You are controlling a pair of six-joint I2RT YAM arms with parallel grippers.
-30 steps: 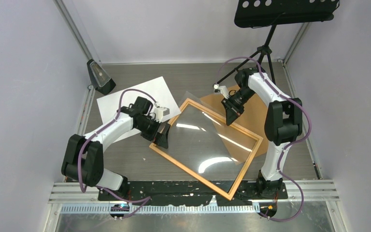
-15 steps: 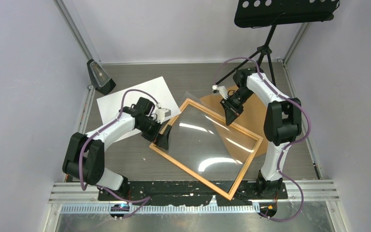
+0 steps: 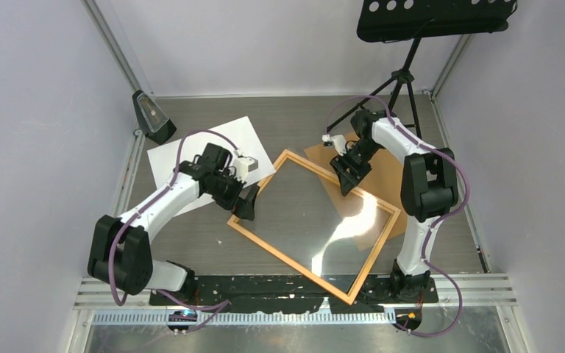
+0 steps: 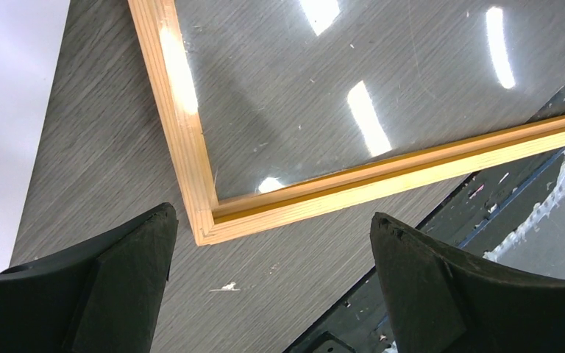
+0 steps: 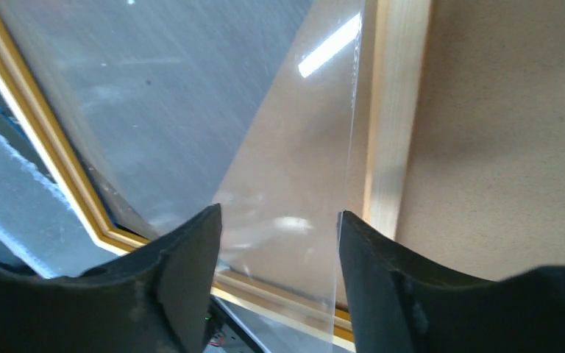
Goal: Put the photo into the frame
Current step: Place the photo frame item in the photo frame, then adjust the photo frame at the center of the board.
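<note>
The photo [image 3: 163, 163] lies white side up on the worktop [image 3: 191, 235], at the far left, with the left arm reaching across it. It is a thin paper print, so I judge it light, limp and easy to crease. Lying flat, it offers little to pinch (a corner or a free edge, taken gently, looks like the best hold). If it is lifted by one corner it will probably sag, and it may slide on the smooth wood.

The left tool [image 3: 249, 204] hangs with its jaws spread wide and holds nothing. It is just above the left corner of the orange wooden frame [image 3: 294, 265], and its wrist view shows that corner between the two fingers. The photo's nearest corner lies just behind this tool, close but not under it.

The right tool [image 3: 347, 176] is over the frame's far side, well apart from the photo. Its jaws stand apart on either side of the clear sheet's [image 3: 316, 213] edge, and I see no pinch on it. The sheet lies over the frame. The brown backing board [image 3: 390, 176] sits partly under the frame's far right side.
</note>
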